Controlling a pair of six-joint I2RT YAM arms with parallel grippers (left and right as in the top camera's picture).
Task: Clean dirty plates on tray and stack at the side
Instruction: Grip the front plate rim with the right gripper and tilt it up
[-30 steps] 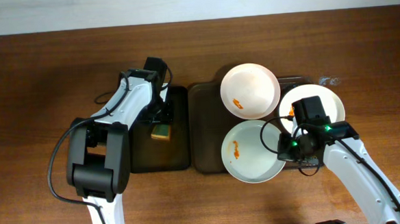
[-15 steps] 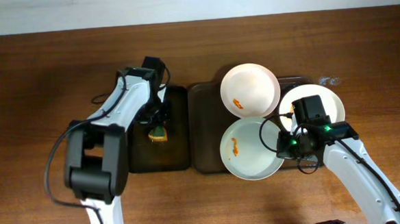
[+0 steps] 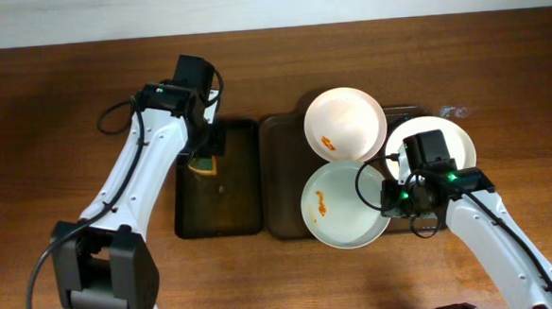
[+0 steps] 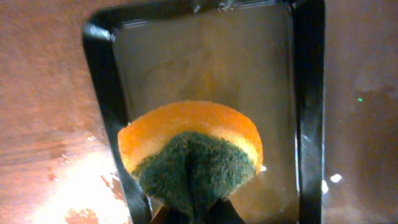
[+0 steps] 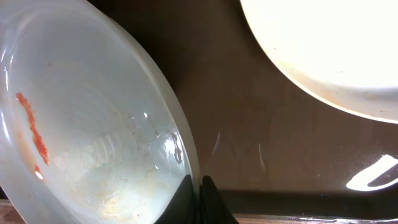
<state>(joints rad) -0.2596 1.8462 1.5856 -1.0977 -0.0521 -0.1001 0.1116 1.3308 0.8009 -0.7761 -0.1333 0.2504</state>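
Observation:
Three white plates lie on the brown tray. The near plate has an orange smear and is tilted; my right gripper is shut on its right rim. The far plate also has an orange smear. The right plate is partly hidden by my right arm and shows in the right wrist view. My left gripper is shut on an orange and green sponge, held above the black tray.
The narrow black tray lies left of the brown tray. Bare wooden table extends to the left and along the front. A pale wall edge runs along the back.
My left arm swung left and lifted the sponge from the middle of the black tray toward its far left edge. The near plate shifted slightly left and tilted more in my right gripper.

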